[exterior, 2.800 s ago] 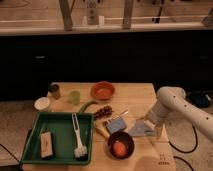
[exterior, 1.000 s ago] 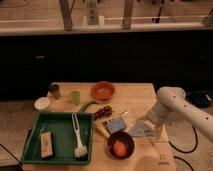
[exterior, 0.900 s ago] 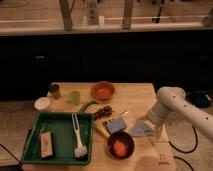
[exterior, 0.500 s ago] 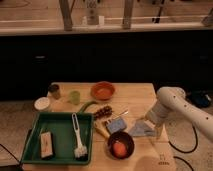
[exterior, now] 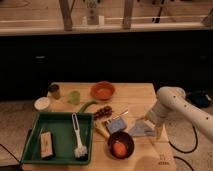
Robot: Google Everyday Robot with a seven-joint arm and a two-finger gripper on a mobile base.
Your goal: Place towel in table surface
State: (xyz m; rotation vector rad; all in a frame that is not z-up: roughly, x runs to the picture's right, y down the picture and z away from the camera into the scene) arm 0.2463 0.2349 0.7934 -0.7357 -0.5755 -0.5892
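A pale blue-grey towel lies flat on the wooden table near its right edge. My white arm comes in from the right, and my gripper hangs at the towel's right side, close above or against it. The arm hides the fingers. A blue sponge lies just left of the towel.
A dark bowl with an orange fruit sits at the front. An orange bowl, a green cup, a dark can and a white bowl stand at the back left. A green tray holds a brush and a block.
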